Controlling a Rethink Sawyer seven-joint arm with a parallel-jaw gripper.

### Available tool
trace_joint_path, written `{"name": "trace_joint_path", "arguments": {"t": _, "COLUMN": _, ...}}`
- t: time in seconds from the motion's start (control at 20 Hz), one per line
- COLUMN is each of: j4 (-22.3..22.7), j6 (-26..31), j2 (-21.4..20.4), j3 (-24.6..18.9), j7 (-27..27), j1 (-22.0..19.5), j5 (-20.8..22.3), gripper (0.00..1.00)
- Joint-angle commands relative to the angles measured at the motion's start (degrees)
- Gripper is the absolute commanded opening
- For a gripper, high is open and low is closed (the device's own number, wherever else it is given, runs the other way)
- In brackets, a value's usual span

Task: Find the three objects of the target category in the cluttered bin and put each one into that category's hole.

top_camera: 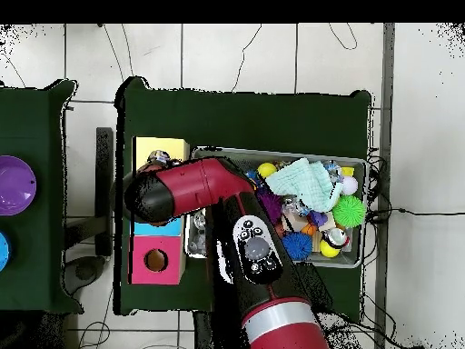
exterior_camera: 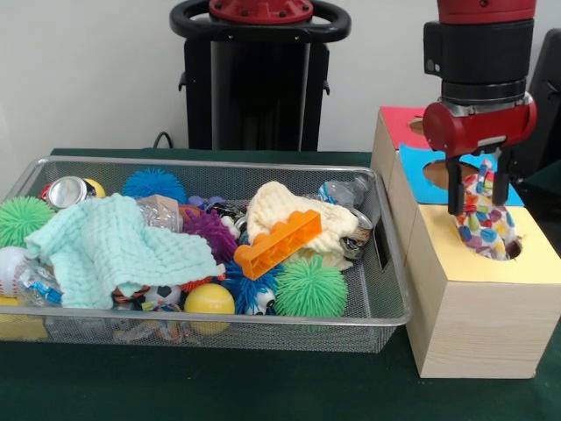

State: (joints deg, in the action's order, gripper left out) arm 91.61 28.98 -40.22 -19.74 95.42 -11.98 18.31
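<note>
Yellow-faced hole (exterior_camera: 511, 249) takes a printed rag (exterior_camera: 485, 219) from the claw (exterior_camera: 479, 195).

At the upper right of the front view, the arm hangs straight down, its gripper (exterior_camera: 479, 195) open around a colourful rag (exterior_camera: 484, 217).

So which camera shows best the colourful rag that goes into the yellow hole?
The front view. There the rag is between the open jaws, its lower end entering the hole in the yellow box top. In the overhead view the red arm covers most of that spot, so only a bit of the rag can be seen.
</note>
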Motion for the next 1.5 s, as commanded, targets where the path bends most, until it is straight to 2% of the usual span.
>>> {"name": "trace_joint_path", "arguments": {"t": 0.05, "j4": 2.06, "j6": 11.36, "j2": 1.61, "j3": 0.22, "j7": -1.90, "j1": -0.35, "j5": 1.40, "gripper": 1.00}}
{"name": "trace_joint_path", "arguments": {"t": 0.45, "j4": 3.86, "j6": 12.46, "j2": 1.15, "j3": -0.09, "j7": -2.65, "j1": -0.83, "j5": 2.45, "gripper": 1.00}}
{"name": "trace_joint_path", "arguments": {"t": 0.65, "j4": 4.59, "j6": 10.81, "j2": 1.34, "j3": 0.21, "j7": -2.10, "j1": -0.82, "j5": 3.18, "gripper": 1.00}}
{"name": "trace_joint_path", "arguments": {"t": 0.9, "j4": 4.50, "j6": -2.59, "j2": 3.61, "j3": -1.06, "j7": 1.89, "j1": -1.29, "j5": 4.23, "gripper": 1.00}}
{"name": "trace_joint_path", "arguments": {"t": 1.2, "j4": 4.07, "j6": -6.83, "j2": 5.41, "j3": -3.08, "j7": 1.87, "j1": -2.21, "j5": 2.86, "gripper": 1.00}}
{"name": "trace_joint_path", "arguments": {"t": 1.5, "j4": 3.94, "j6": -11.30, "j2": 6.23, "j3": -2.96, "j7": 2.13, "j1": -1.81, "j5": 3.25, "gripper": 1.00}}
